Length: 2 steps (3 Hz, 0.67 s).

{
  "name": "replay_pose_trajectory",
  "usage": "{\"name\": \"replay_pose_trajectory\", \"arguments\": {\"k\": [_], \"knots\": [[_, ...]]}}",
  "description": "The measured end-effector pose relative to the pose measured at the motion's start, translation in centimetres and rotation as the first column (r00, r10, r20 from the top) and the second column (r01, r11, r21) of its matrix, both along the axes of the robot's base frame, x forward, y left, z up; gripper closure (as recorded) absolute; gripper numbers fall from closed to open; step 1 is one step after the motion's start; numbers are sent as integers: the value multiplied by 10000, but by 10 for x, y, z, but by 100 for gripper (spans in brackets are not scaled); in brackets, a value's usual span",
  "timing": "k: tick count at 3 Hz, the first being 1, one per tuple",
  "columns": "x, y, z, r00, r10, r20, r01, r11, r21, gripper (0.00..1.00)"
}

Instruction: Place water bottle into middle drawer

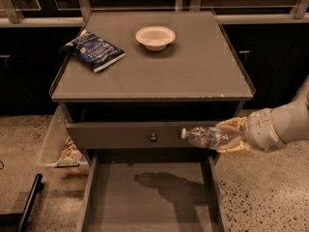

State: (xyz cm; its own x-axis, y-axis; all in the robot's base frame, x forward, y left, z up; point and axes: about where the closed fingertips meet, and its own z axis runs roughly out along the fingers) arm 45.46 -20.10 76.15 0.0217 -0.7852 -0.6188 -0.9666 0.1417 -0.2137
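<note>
Step in hand: lowering into the drawer (116, 208), which stands pulled out at the bottom of the cabinet with a bare floor. The bottle (206, 137) is held level in the air, cap to the left, in front of the panel (111, 135) above and over the drawer's right rear part. The gripper (225, 137) comes in from the right, and its tan fingers (231, 125) are clamped on the bottle's base end.

Assessment: the bottle sits close to the drawer's right wall. Shifting it left toward the middle before descending would keep it and the wrist off that thin wall. It should go down level and be let go only just above the floor. Being round, it is likely to roll when freed.

Materials, left to right:
- The bin (48, 144) hanging at the cabinet's left side is clear plastic and holds a crumpled snack packet.
- The chip bag (94, 50) is blue, crinkled foil, lying flat on the cabinet top (203, 71).
- The cabinet top is matt grey and smooth.
- The bowl (155, 36) is pale, shallow and round.
- The knob (153, 137) is small, round metal.
- The drawer is flat grey sheet with low, thin walls.
- The bottle is clear ribbed plastic with a white cap and a coloured label band.
- The ground (270, 197) is speckled stone.
</note>
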Motion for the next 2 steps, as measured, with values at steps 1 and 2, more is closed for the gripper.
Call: {"name": "replay_pose_trajectory", "arguments": {"k": [1,2], "knots": [[0,0,-40,9991,-90,-425,106,9993,371,100],[5,0,-89,9986,-99,-512,129,9983,577,100]]}}
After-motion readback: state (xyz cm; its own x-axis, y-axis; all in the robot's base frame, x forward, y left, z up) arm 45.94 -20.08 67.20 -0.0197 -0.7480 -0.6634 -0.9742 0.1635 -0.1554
